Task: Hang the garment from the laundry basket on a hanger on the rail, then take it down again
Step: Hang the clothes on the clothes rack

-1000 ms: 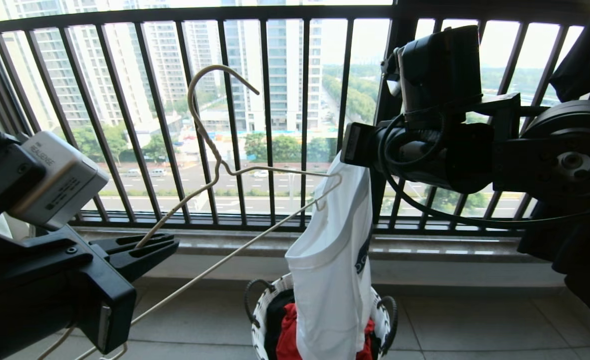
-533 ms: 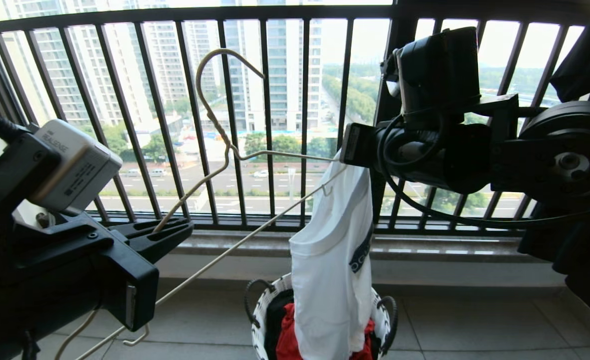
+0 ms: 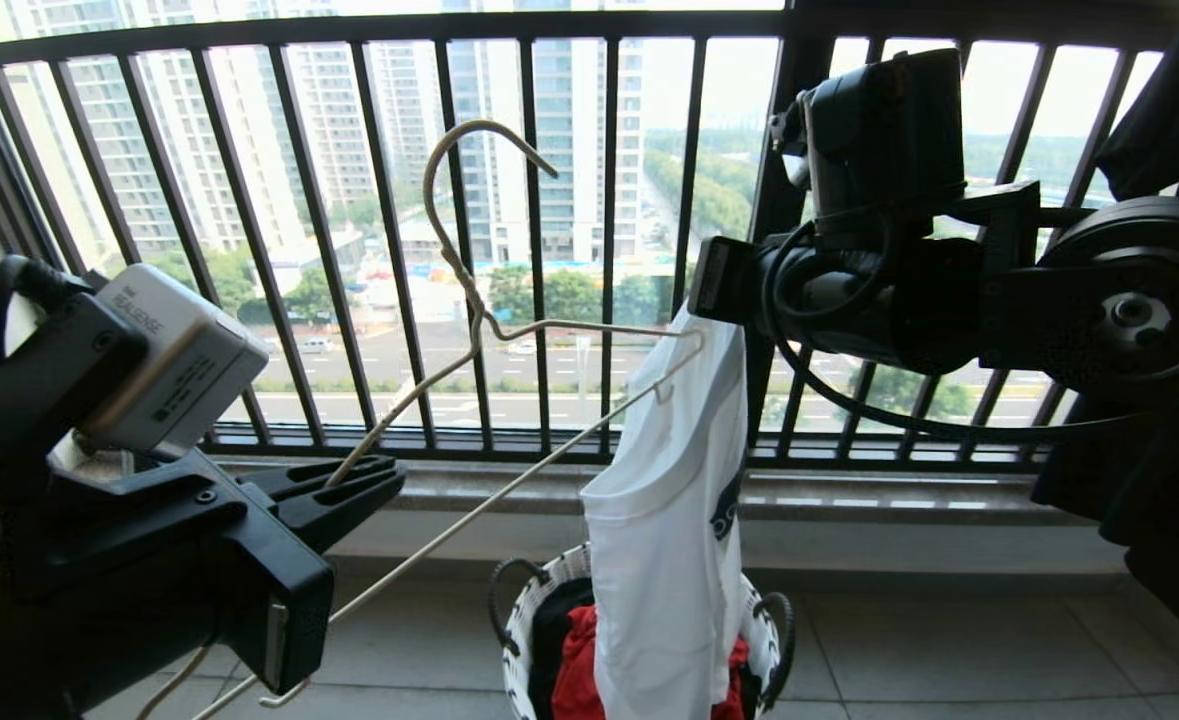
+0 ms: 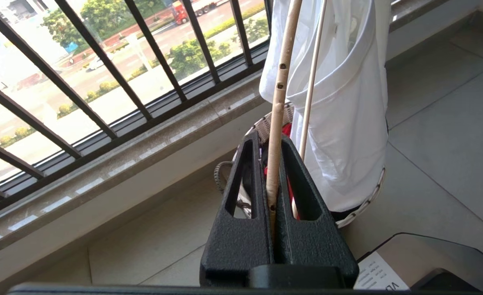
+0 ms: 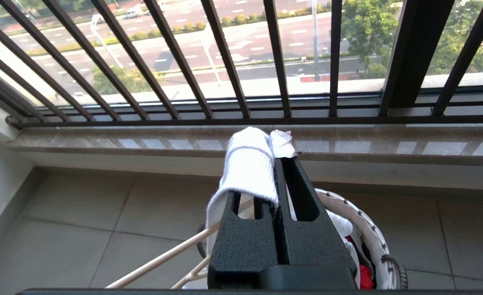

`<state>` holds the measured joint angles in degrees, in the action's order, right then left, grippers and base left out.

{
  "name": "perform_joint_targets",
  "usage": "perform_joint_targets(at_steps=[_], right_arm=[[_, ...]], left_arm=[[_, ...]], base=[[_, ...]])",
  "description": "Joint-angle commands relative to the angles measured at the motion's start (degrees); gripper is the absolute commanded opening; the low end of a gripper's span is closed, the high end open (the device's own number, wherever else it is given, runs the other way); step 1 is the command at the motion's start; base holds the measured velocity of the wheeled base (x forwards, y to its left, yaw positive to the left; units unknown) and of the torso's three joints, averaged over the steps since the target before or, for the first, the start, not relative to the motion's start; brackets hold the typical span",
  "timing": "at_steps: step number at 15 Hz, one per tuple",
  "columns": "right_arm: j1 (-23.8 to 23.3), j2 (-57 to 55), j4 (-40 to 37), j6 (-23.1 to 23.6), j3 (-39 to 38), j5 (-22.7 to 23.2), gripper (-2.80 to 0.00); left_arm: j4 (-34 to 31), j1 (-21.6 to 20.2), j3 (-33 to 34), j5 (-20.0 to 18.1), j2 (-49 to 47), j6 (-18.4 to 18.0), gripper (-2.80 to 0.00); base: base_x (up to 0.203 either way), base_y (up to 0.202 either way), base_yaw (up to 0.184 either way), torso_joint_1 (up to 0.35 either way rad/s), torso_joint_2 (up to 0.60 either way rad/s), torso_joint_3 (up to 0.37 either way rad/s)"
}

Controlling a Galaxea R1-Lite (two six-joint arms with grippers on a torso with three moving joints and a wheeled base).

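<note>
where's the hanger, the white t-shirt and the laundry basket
hanger (image 3: 446, 245), head view, twisted neck
white t-shirt (image 3: 659, 570), head view, hanging body
laundry basket (image 3: 515, 620), head view, woven rim

left gripper (image 3: 389, 480) clamped low, right gripper (image 5: 280, 164) clamped high

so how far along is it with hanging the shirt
Early on. Done: the white shirt is lifted out of the basket, pinched at the top by the right gripper. In hand: the left gripper is shut on the hanger, whose far end is at the shirt's top; whether it is inside the shirt cannot be told. Left: dressing the hanger, hooking it on the rail, which is out of view, then taking it down.
</note>
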<state>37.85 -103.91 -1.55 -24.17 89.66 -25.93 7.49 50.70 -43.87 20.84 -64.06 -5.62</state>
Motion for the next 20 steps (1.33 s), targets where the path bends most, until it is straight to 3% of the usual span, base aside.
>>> perform_joint_targets(at_steps=[1, 3, 12, 16, 20], right_arm=[[-0.4, -0.3, -0.1, -0.2, 0.2, 0.0, -2.80], [-0.4, -0.3, -0.1, -0.2, 0.2, 0.0, -2.80], [2.3, -0.6, -0.2, -0.6, -0.5, 0.1, -2.80], [3.1, -0.6, -0.2, -0.8, -0.7, 0.2, -2.80], [3.1, -0.3, 0.1, -1.3, -0.7, 0.1, -2.80]], left_arm=[[0.1, 1.0, 0.3, 0.2, 0.1, 0.0, -2.80], [0.2, 2.7, 0.6, 0.2, 0.0, 0.4, -2.80], [0.8, 2.6, 0.9, 0.5, -1.0, 1.4, -2.80], [5.5, 2.6, 1.1, 0.6, -2.0, 2.0, -2.80], [6.0, 2.5, 1.7, 1.1, -4.1, 2.1, -2.80]], base=[[0.000, 0.000, 0.000, 0.000, 0.00, 0.000], [0.000, 0.000, 0.000, 0.000, 0.00, 0.000], [0.000, 0.000, 0.000, 0.000, 0.00, 0.000], [0.000, 0.000, 0.000, 0.000, 0.00, 0.000], [0.000, 0.000, 0.000, 0.000, 0.00, 0.000]])
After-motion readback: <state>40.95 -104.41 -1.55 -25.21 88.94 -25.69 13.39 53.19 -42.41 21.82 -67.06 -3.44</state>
